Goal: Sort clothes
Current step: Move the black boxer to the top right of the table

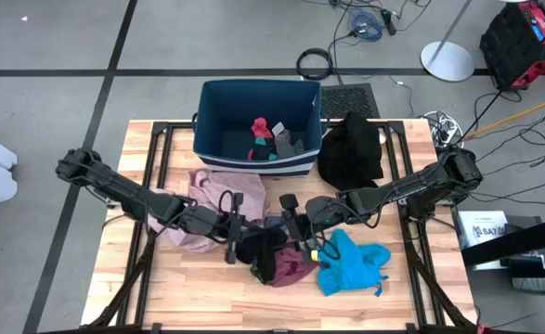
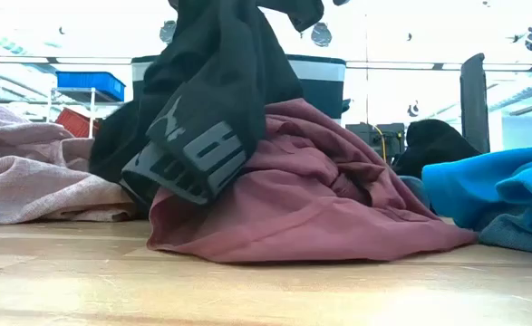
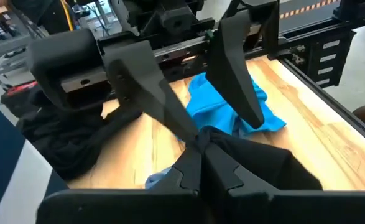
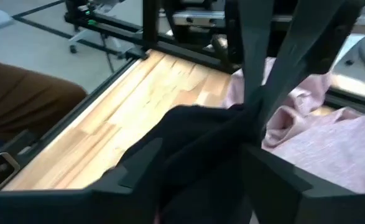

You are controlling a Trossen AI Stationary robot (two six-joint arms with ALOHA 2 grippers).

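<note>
A black garment with a grey lettered waistband hangs at the table's middle, and its lower part is draped on a maroon garment. My left gripper, reaching in from the table's left, is shut on its top. My right gripper faces it from the right. It is open, with black cloth lying between its fingers. A pale pink garment lies left of the pile and a bright blue one right of it. Red, teal and grey socks lie in the bin. My left gripper pinches a bunched-up part of the black garment's top between its two fingers. The fingers come from the table's left, slanting slightly down. The garment hangs below them, and its lower folds rest on the maroon garment. My right gripper has black cloth between its open fingers, and I cannot tell whether it touches them.
The dark blue bin stands at the table's far edge, with a black pile to its right. Bare wood shows along the near edge. Black frame rails run along the table's sides.
</note>
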